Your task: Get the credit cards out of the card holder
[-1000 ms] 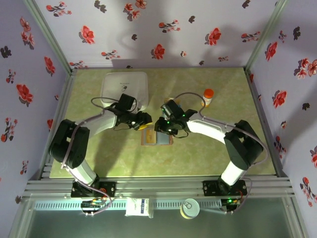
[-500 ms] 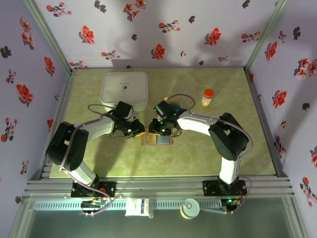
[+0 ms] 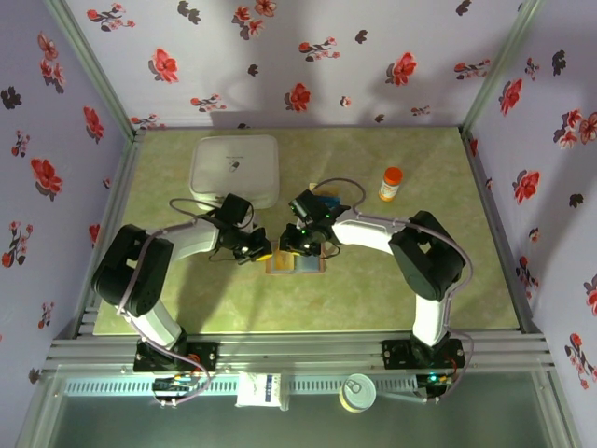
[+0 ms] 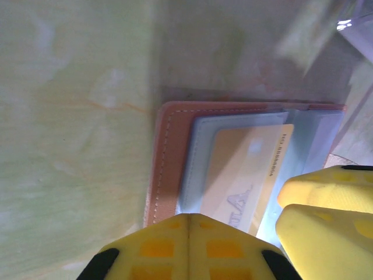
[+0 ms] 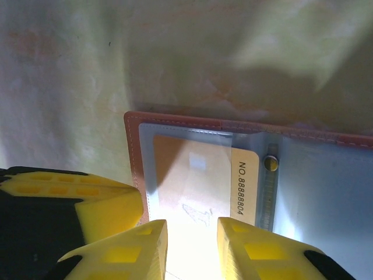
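Card holder (image 3: 296,262) lies open and flat on the green table (image 3: 392,280), between the two grippers, near the middle of the overhead view. From above, the left gripper (image 3: 261,250) is at its left edge and the right gripper (image 3: 297,245) at its far edge. A white box (image 3: 235,168) sits beyond the left arm, and an orange-capped bottle (image 3: 391,183) stands well apart to the right.

The wrist cameras give what the overhead cannot. The left wrist view shows the card holder (image 4: 169,175) with its stitched reddish-brown border and a grey-blue pocket with a yellow-orange credit card (image 4: 245,175) tucked inside. The left gripper (image 4: 187,224) has its jaws pressed together (only a thin seam shows between them); whether they pinch anything I cannot tell. The right wrist view shows the same credit card (image 5: 192,175) with a printed number along its end. The right gripper (image 5: 192,227) has its jaws apart, a clear gap between them, over the card's near end.
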`<action>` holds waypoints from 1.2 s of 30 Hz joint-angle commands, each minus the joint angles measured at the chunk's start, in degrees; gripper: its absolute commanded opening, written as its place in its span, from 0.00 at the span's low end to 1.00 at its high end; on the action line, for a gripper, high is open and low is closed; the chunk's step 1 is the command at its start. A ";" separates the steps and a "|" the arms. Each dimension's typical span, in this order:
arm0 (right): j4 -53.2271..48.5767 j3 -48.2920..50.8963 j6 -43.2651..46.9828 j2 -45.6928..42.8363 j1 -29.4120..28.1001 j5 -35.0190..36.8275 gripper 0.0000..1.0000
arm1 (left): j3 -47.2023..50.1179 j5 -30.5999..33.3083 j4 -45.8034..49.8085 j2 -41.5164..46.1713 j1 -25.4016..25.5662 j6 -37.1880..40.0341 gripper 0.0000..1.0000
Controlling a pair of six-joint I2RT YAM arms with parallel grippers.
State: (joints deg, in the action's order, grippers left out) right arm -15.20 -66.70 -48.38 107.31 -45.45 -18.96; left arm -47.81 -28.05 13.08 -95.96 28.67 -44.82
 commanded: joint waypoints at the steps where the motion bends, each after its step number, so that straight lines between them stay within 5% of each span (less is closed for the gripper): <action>1: 1.01 0.35 0.48 1.35 -0.38 -1.13 0.29 | 0.27 0.54 0.75 -1.74 0.39 1.42 0.00; 36: -5.27 1.24 4.72 -4.10 -0.22 4.53 0.31 | -5.77 2.36 7.22 -0.55 -0.45 3.76 0.00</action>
State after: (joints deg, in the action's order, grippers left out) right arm -19.57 -66.48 -44.05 104.73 -45.45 -15.38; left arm -51.55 -26.50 17.80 -97.43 28.60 -42.57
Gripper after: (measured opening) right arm 0.312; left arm 0.044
